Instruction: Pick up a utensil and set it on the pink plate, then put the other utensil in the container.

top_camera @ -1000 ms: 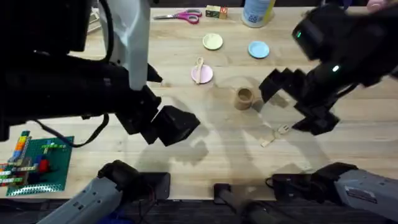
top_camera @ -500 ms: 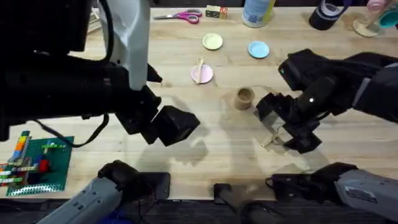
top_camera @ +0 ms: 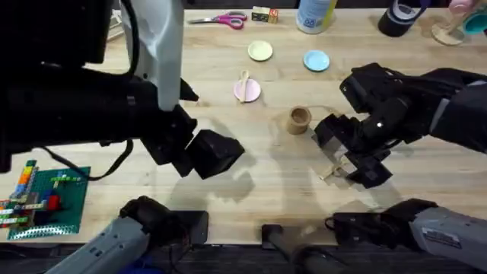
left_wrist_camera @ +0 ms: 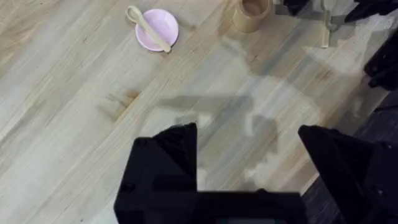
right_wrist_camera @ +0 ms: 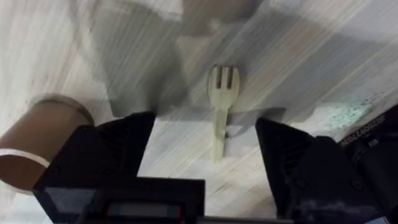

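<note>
spoon [top_camera: 244, 79] on pink plate [top_camera: 247, 91]

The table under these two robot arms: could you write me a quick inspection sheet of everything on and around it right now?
Surface: pale wooden table, bare in the middle.
Job's things: wooden spoon lies across the pink plate; wooden fork flat on the table beside the wooden cup, not in it.
Clutter: yellow-green plate, light blue plate, pink-handled scissors, white bottle, brick build on a green board.
End effectors: left end effector open, over bare table; right end effector open, straddling the fork's handle.
Cables: black cable under the left arm.
Surroundings: two more grey-and-black arms at the table's near edge.
</note>
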